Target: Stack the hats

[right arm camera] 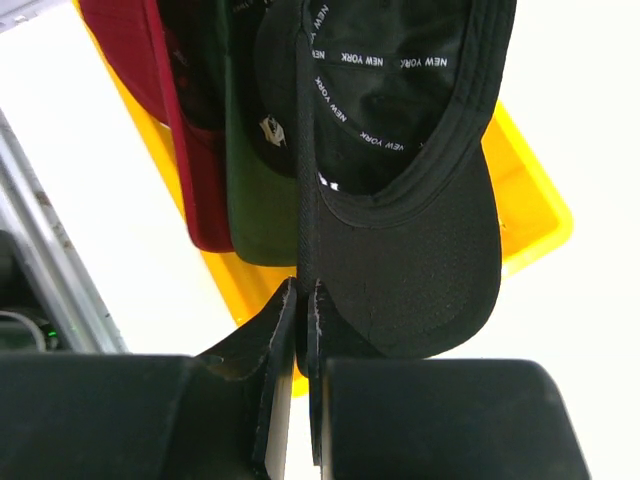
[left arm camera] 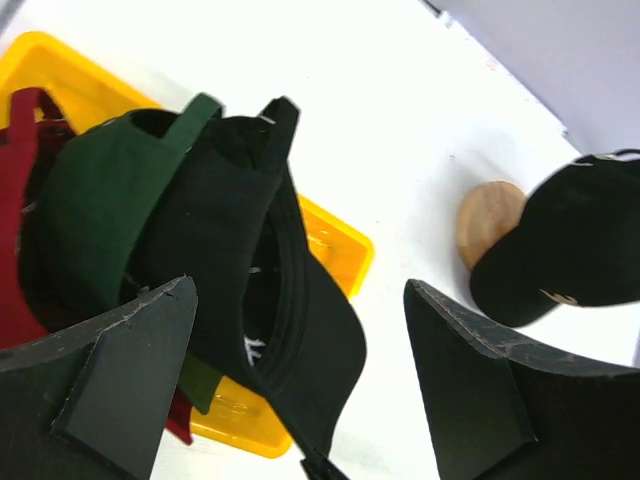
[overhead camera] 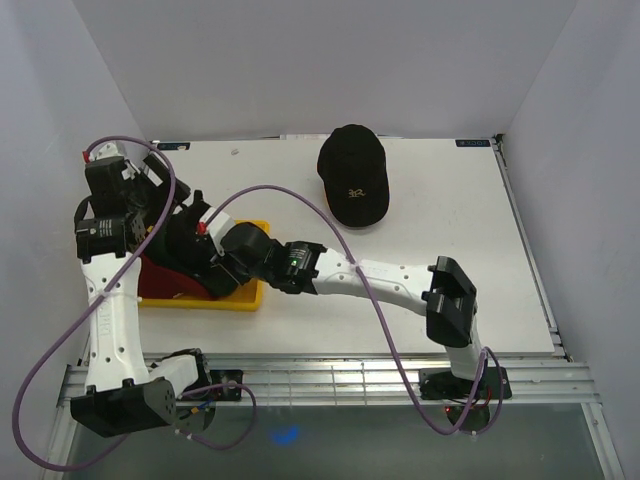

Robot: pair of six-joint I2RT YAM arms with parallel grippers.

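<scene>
Black on black at the right claw: its fingers are pressed together on the brim edge of the black fabric cap with white emblem. That cap stands on edge, open underside showing. Its long axis runs crown to brim toward the right wrist camera, and the brim reaches out past the tray wall.

Nested against it, same heading: dark green fabric cap, then red fabric cap. All three sit as one pack in the yellow plastic tray, at the left of the white surface.

Left claw is spread wide above the pack, gripping nothing.

Black fabric cap with gold emblem sits well apart, at the far middle of the surface. Its brim points toward the arms' bases and its long axis runs far to near. From the left wrist, the round-topped wooden stand shows partly under it.

Textures:
- Cloth is matte, and the brims are stiff and curved.
- The inner seam tape of the pinched cap is printed NEW YORK.
- The tray is glossy with low walls.
- The stand is pale wood with a smooth dome.
</scene>
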